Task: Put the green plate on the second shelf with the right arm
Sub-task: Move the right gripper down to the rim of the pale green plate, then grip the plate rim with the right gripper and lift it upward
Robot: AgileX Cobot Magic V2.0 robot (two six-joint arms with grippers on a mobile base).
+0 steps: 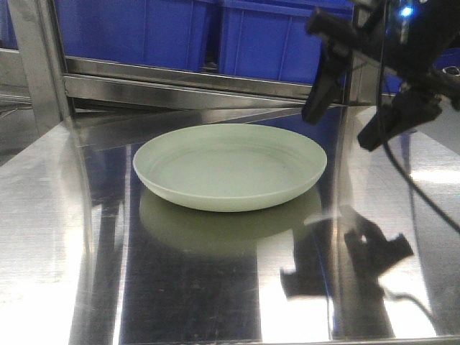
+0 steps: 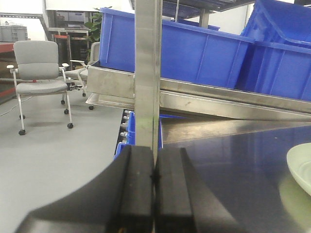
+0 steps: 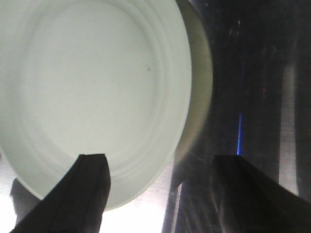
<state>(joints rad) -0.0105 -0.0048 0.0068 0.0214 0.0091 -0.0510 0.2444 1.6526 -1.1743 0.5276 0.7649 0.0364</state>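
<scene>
The green plate lies flat on the shiny steel shelf surface, near its middle. Above and to the right of the plate's right rim hangs my right gripper, open and holding nothing. In the right wrist view the plate fills the upper left; one finger overlaps its near rim and the other stands over bare steel, with the gripper open across the rim. My left gripper is shut and empty, pointing at a steel upright post; the plate's edge shows at the far right.
Blue plastic bins sit on an angled steel rack behind the shelf. A steel post stands at the back left. A black cable trails from the right arm. An office chair stands on the grey floor to the left.
</scene>
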